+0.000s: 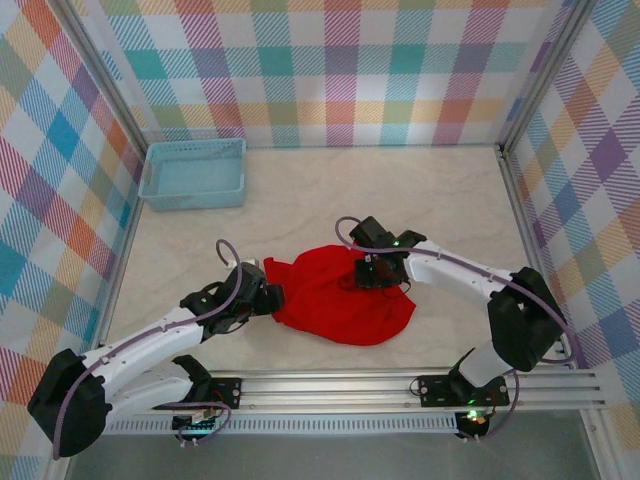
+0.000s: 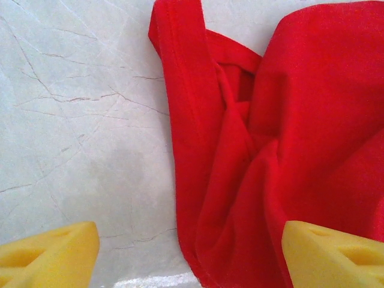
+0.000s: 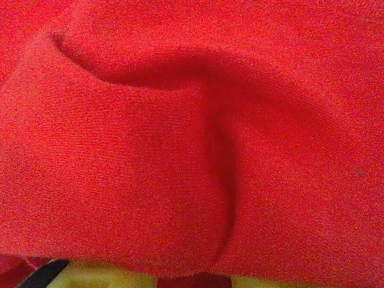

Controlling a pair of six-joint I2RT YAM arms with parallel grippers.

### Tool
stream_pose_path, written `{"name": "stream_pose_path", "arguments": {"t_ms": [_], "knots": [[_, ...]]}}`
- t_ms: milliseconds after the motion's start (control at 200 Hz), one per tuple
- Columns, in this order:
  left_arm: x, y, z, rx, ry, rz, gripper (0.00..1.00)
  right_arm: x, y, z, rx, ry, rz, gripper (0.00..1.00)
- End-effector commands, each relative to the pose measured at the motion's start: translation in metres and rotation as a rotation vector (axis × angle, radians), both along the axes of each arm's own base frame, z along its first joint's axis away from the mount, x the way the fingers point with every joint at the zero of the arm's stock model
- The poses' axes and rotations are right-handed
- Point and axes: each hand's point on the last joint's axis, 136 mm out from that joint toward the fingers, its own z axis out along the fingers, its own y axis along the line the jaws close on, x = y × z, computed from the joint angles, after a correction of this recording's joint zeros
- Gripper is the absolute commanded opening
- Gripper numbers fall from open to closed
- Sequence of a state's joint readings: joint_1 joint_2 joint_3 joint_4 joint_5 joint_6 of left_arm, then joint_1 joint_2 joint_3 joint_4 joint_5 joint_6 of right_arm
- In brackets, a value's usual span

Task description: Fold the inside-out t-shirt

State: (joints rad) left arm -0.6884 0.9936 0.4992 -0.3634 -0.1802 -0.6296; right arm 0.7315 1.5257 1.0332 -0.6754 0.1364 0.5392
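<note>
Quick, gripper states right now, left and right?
Left gripper: open, over the t-shirt edge.
Right gripper: down on the t-shirt, part open.

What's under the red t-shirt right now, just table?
Along the edges of the t-shirt, the pale table runs beneath it. Anything under the bunched middle is hidden by cloth. Cloth also drapes over the right gripper, hiding most of its fingers.

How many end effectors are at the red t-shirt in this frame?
2. The left end effector is open at the left edge of the red t-shirt. The right end effector is on its far right part.
</note>
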Motion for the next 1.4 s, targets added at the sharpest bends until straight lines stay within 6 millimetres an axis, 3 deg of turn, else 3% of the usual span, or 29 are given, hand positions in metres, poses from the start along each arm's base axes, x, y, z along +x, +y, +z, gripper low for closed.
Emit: {"name": "stream_pose_path", "arguments": {"t_ms": [0,175,300,370,505,675,785,985,1070,1285,1335,1400], "knots": [[0.000,0.003,-0.006,0.004,0.012,0.011,0.80,0.008,0.000,0.000,-0.011,-0.009,-0.013,0.38],[-0.001,-0.002,-0.010,-0.012,0.026,-0.005,0.80,0.020,0.016,-0.002,0.034,-0.007,0.000,0.35],[-0.003,-0.010,-0.010,-0.040,0.036,-0.042,0.79,0.026,0.016,0.001,0.015,-0.025,0.010,0.20],[-0.003,-0.012,-0.012,-0.042,0.045,-0.051,0.78,0.027,0.017,0.012,0.029,-0.054,0.029,0.12],[-0.001,-0.017,-0.017,-0.040,0.067,-0.060,0.66,0.021,0.016,0.049,0.057,-0.137,0.084,0.00],[0.014,-0.038,-0.013,-0.072,0.065,-0.093,0.45,0.004,0.009,0.099,0.150,-0.242,0.139,0.00],[0.023,-0.047,-0.012,-0.064,0.075,-0.108,0.31,-0.004,-0.002,0.122,0.167,-0.298,0.144,0.00],[0.041,-0.051,-0.002,-0.032,0.062,-0.092,0.09,-0.014,-0.013,0.130,0.153,-0.321,0.171,0.00],[0.048,-0.041,0.004,0.002,0.072,-0.061,0.00,-0.016,-0.019,0.131,0.133,-0.329,0.177,0.00],[0.071,-0.011,0.045,-0.017,0.025,0.015,0.00,-0.013,-0.049,0.162,0.100,-0.445,0.128,0.00],[0.070,-0.017,0.050,-0.028,0.027,-0.023,0.00,-0.013,-0.051,0.162,0.103,-0.444,0.126,0.00],[0.063,-0.040,0.054,-0.083,0.038,-0.141,0.04,-0.014,-0.047,0.154,0.108,-0.422,0.133,0.00]]}}
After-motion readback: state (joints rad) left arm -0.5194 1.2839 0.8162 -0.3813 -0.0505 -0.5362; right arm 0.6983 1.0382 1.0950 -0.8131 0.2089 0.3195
